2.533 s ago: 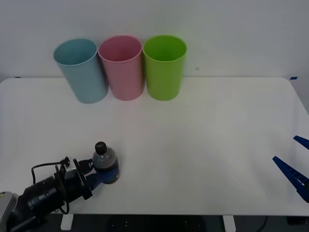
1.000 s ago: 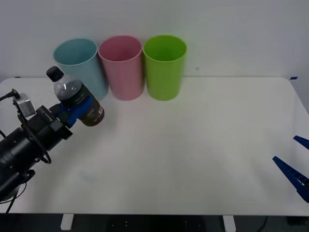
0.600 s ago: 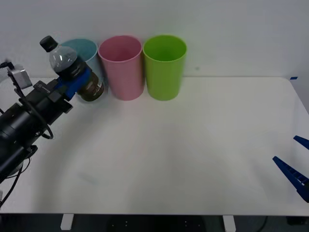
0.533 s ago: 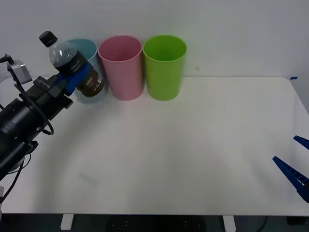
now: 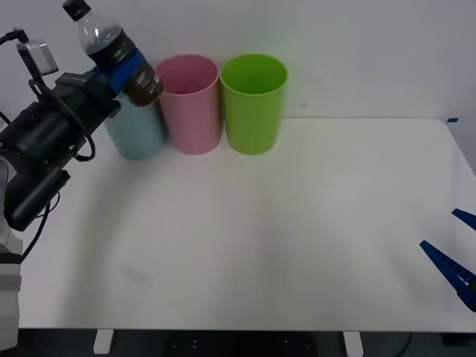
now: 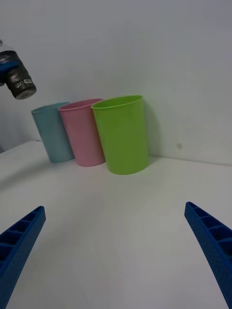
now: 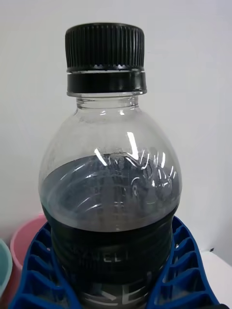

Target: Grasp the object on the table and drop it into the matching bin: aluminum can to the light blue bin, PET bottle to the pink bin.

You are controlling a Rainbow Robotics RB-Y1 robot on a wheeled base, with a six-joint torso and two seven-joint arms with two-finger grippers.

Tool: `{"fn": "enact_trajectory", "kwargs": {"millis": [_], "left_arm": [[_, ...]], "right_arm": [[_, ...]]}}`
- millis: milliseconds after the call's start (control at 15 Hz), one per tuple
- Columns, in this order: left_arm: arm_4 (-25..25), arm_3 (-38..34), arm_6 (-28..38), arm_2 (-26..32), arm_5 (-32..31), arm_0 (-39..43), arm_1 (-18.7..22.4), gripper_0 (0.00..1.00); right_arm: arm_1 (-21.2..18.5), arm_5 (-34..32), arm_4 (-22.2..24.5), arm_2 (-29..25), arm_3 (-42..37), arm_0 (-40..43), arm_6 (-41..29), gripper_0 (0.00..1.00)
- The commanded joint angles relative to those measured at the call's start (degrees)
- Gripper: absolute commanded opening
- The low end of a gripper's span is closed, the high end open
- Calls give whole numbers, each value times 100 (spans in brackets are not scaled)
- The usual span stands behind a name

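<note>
My left gripper point(image 5: 121, 68) is shut on the PET bottle point(image 5: 113, 50), a small clear bottle with a black cap and dark lower half. It holds the bottle high in the air, tilted, above the light blue bin point(image 5: 137, 126) and just left of the pink bin point(image 5: 191, 104). Up close in the left wrist view the bottle point(image 7: 110, 193) sits between blue ribbed fingers point(image 7: 183, 260), with the pink bin's rim point(image 7: 26, 236) behind. Far off in the right wrist view I see the bottle's base point(image 6: 18, 82), the light blue bin point(image 6: 52, 133) and the pink bin point(image 6: 84, 133). My right gripper point(image 5: 454, 256) stands open at the table's right edge.
A green bin point(image 5: 253, 103) stands right of the pink bin at the back of the white table point(image 5: 282, 223). A white wall rises directly behind the three bins. The left arm's black body point(image 5: 44, 141) with its cables reaches over the table's left side.
My left gripper has lifted the bottle from the table's front left, carried it back and up, and now holds it higher and a little farther left, beside the pink bin's rim. The right arm stayed still.
</note>
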Motion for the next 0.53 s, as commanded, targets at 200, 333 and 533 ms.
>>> {"fn": "enact_trajectory", "kwargs": {"millis": [200, 333, 533], "left_arm": [[-441, 1036, -126, -65, 357, -897, 0, 3], [-591, 1414, -240, -109, 550, -1231, 0, 2], [-855, 1880, -372, -170, 823, -1653, -88, 2]], "right_arm": [[0, 0, 0, 0, 0, 0, 0, 100], [0, 0, 0, 0, 0, 0, 0, 100], [0, 0, 0, 0, 0, 0, 0, 100]]}}
